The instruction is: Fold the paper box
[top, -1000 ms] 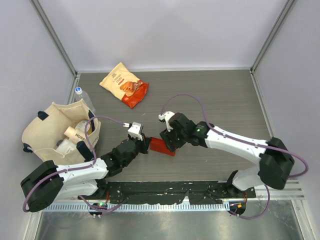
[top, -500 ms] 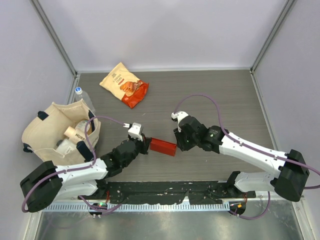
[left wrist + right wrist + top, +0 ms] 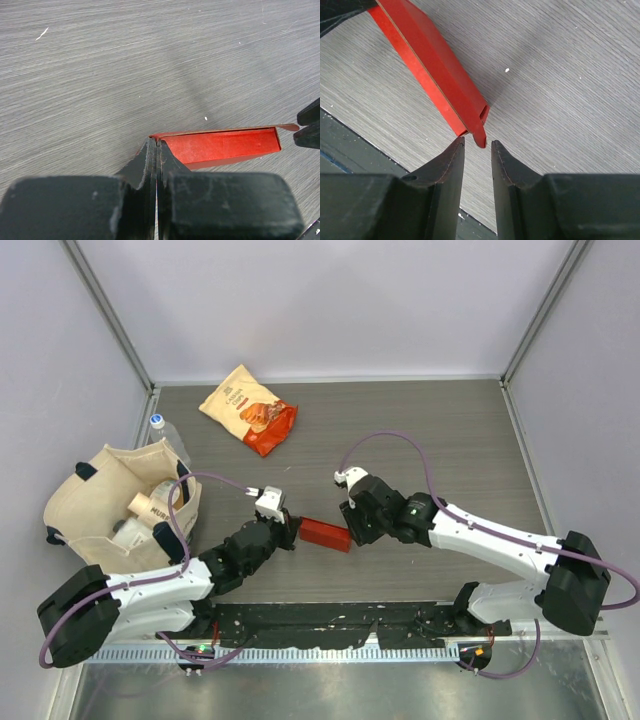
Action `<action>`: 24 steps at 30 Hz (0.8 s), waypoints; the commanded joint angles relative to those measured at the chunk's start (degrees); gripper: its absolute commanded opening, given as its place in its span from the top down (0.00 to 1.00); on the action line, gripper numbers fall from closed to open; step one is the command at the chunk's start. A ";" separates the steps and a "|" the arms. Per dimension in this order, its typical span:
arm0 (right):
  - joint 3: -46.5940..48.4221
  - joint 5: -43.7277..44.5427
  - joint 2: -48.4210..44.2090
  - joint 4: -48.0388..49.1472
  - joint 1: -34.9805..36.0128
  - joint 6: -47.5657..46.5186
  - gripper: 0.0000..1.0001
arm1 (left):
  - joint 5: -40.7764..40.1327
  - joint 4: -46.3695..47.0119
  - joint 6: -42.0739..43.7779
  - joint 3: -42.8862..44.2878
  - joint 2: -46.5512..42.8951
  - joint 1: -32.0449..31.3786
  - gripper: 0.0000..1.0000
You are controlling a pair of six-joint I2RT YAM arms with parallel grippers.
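Note:
The paper box (image 3: 325, 534) is a small bright red, three-dimensional cardboard piece lying between the two arms. My left gripper (image 3: 292, 531) is shut on its left end, which shows pinched between the fingertips in the left wrist view (image 3: 220, 147). My right gripper (image 3: 349, 528) is slightly open just off the box's right end. In the right wrist view a small red flap tip (image 3: 480, 137) hangs at the mouth of that gripper (image 3: 477, 143), between the two fingertips, with gaps on both sides.
An orange-and-cream snack bag (image 3: 250, 408) lies at the back. A beige tote bag (image 3: 115, 502) with items stands at the left, and a water bottle (image 3: 165, 435) stands behind it. The black base rail (image 3: 330, 625) runs along the near edge.
My right gripper was over the box a second ago, drew back to the right, and has now come back left to the box's right end. The left gripper keeps its hold.

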 commanded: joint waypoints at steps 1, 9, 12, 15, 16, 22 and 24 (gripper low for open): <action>0.83 1.93 1.68 2.78 0.40 -1.42 0.68 | -0.35 -3.67 0.57 0.64 0.06 -0.48 1.00; 1.71 1.93 2.04 3.49 0.49 -0.11 0.90 | -0.52 -3.76 0.66 0.81 0.32 -1.01 1.00; 1.98 1.66 2.04 3.23 0.49 0.60 0.93 | -0.61 -3.76 0.75 0.81 0.49 -1.27 1.00; 2.42 1.05 2.13 3.05 0.49 0.95 0.86 | -0.79 -3.76 0.92 0.99 0.58 -1.36 1.00; 2.59 1.57 2.04 2.96 0.49 0.95 0.86 | -0.70 -3.76 0.92 0.99 0.58 -1.36 1.00; 4.34 2.02 3.00 1.47 0.49 4.28 0.99 | -1.22 -4.38 1.10 1.34 0.67 -1.71 1.00; 4.87 1.66 3.27 1.12 0.49 7.97 0.99 | -1.66 -4.55 1.01 1.60 0.67 -2.15 1.00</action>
